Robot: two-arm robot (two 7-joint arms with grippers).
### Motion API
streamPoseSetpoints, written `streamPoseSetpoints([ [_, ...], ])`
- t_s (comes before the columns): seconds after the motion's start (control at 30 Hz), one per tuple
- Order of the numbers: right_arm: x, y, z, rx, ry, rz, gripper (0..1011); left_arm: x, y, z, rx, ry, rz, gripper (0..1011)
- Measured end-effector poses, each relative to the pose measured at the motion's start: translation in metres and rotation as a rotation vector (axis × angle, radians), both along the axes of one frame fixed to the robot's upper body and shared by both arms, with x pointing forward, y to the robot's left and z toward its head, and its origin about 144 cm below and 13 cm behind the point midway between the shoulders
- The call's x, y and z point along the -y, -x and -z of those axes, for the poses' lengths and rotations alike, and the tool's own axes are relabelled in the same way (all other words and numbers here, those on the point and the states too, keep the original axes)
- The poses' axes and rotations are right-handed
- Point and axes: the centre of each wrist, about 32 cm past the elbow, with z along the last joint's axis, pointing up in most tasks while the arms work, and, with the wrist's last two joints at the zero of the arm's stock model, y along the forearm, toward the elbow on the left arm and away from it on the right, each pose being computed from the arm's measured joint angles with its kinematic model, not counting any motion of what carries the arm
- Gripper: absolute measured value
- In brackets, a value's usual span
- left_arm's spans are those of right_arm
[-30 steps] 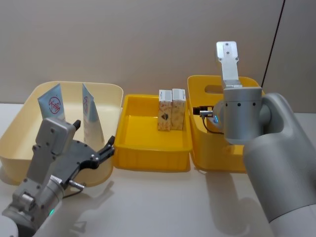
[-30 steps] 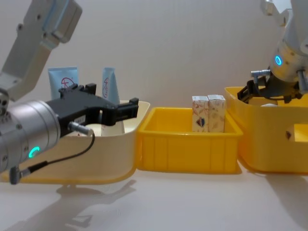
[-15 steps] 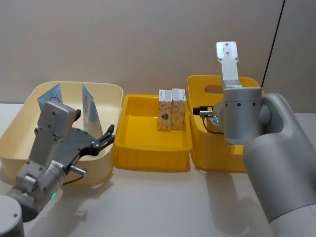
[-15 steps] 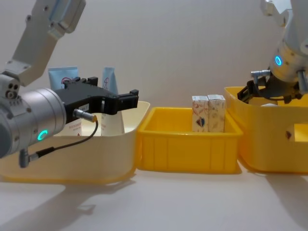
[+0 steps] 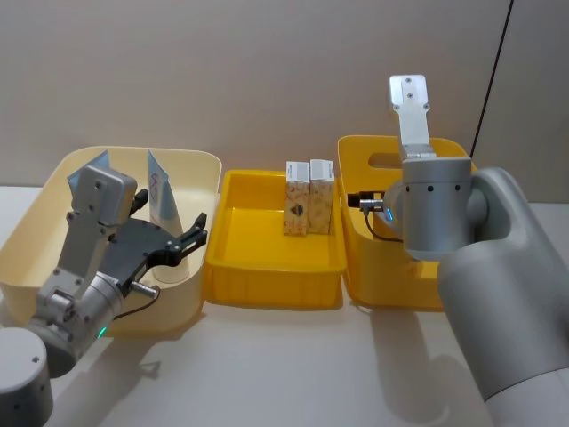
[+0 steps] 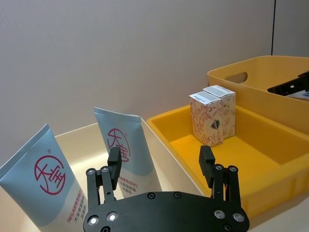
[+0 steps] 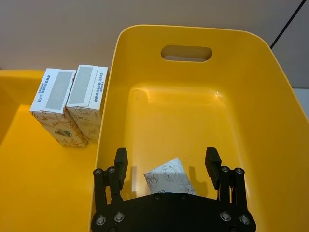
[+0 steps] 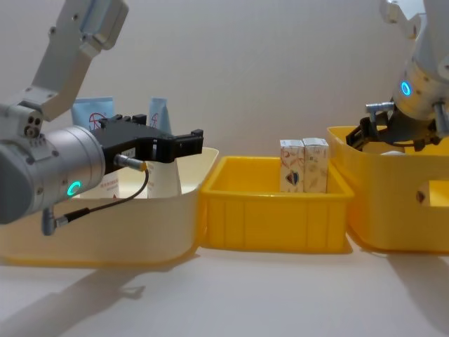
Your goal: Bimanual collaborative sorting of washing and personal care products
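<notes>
Two pale blue tubes [image 5: 90, 177] [image 5: 160, 194] with a red circle logo stand upright in the cream bin [image 5: 192, 161] on the left. My left gripper [image 5: 197, 232] hangs open over that bin's near right part; in the left wrist view the gripper [image 6: 161, 157] is just short of the nearer tube [image 6: 123, 153]. Two whitish cartons [image 5: 308, 197] stand side by side in the middle yellow tray [image 5: 267, 289]. A third carton [image 7: 169, 176] lies in the right yellow bin [image 7: 251, 101], and my right gripper [image 7: 166, 157] is open just above it, holding nothing.
The three containers sit in a row against the back wall, touching one another. The right bin has a handle slot [image 7: 186, 52] in its far wall. The bare tabletop [image 8: 266, 295] lies in front of the row.
My left gripper has risen and moved forward from the cream bin's front wall to above its inside, closer to the tubes. The right arm has not moved.
</notes>
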Motion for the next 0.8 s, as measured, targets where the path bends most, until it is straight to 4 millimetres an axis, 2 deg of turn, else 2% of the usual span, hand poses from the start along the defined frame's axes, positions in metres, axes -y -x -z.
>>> streamPoseSetpoints([
  [0.8,0.0,0.0,0.0,0.0,0.0,0.0,1001,0.013,-0.031,-0.005,-0.055,-0.024,-0.052,1003],
])
